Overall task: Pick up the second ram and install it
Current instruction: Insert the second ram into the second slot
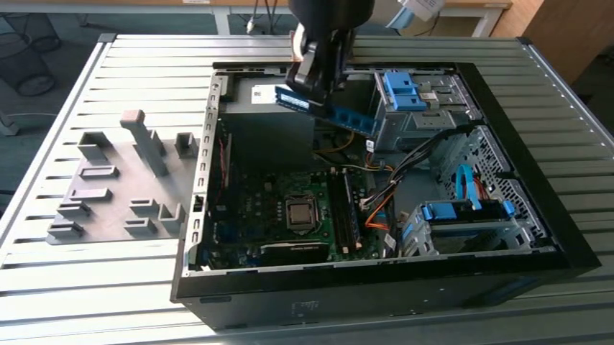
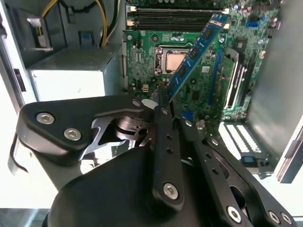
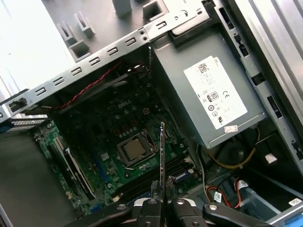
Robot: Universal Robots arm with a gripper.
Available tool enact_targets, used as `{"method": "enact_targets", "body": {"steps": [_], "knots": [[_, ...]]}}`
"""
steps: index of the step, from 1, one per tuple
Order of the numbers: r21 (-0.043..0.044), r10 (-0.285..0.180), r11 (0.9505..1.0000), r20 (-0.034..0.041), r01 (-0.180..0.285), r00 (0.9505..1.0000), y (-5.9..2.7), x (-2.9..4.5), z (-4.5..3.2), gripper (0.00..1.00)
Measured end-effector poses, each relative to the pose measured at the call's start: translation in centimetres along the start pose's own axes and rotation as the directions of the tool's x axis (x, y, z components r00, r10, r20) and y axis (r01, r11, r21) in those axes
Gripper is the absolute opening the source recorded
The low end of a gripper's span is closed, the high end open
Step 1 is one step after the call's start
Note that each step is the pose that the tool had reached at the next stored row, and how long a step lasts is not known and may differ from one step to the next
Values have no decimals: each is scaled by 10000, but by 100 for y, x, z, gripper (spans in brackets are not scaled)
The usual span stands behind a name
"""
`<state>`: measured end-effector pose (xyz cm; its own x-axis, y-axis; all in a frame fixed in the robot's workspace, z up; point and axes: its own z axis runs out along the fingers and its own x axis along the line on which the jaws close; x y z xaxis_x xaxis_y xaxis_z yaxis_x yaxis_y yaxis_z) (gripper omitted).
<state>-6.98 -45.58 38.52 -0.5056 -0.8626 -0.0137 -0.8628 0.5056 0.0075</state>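
The open black computer case (image 1: 537,215) lies on the slatted metal table (image 1: 125,295) and contains a green motherboard (image 1: 278,215) with a square silver processor socket (image 1: 300,213), a grey power supply box (image 1: 269,136), blue-clipped drive cages (image 1: 461,215), and bundled orange, yellow and black cables (image 1: 379,194). The black gripper (image 1: 312,90) hangs above the case interior with its fingers pressed onto the middle of the second ram (image 1: 331,111), a thin blue-green memory stick with dark chips, held in the air and tilted over the power supply and motherboard. The exterior view shows a grey plastic holder tray (image 1: 120,183) beside the case. The second wrist view shows the stick's (image 2: 196,49) chip face above the socket (image 2: 173,59). The first wrist view shows the stick edge-on (image 3: 162,156), clamped between the fingers (image 3: 150,208).
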Motion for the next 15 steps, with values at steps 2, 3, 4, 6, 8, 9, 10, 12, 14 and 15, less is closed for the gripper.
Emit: {"method": "enact_targets", "body": {"steps": [2, 3, 4, 6, 8, 9, 10, 12, 14, 15], "knots": [[7, 297, 9996, -3, -297, 9996, 0, 0, 4, 14], [11, 435, 9991, -5, -435, 9991, 0, 0, 6, 14], [15, 584, 9983, -7, -584, 9983, 0, 0, 8, 14], [24, 856, 9963, -13, -856, 9963, 0, 0, 13, 14], [33, 1119, 9937, -18, -1119, 9937, 1, -1, 16, 14], [37, 1248, 9922, -19, -1247, 9922, 1, -1, 18, 14], [41, 1375, 9905, -22, -1375, 9905, 1, -2, 19, 14], [47, 1632, 9866, -23, -1632, 9866, 2, -3, 21, 14], [50, 1863, 9825, -22, -1863, 9825, 2, -3, 23, 14], [52, 1977, 9802, -21, -1977, 9803, 2, -3, 24, 14]]}}
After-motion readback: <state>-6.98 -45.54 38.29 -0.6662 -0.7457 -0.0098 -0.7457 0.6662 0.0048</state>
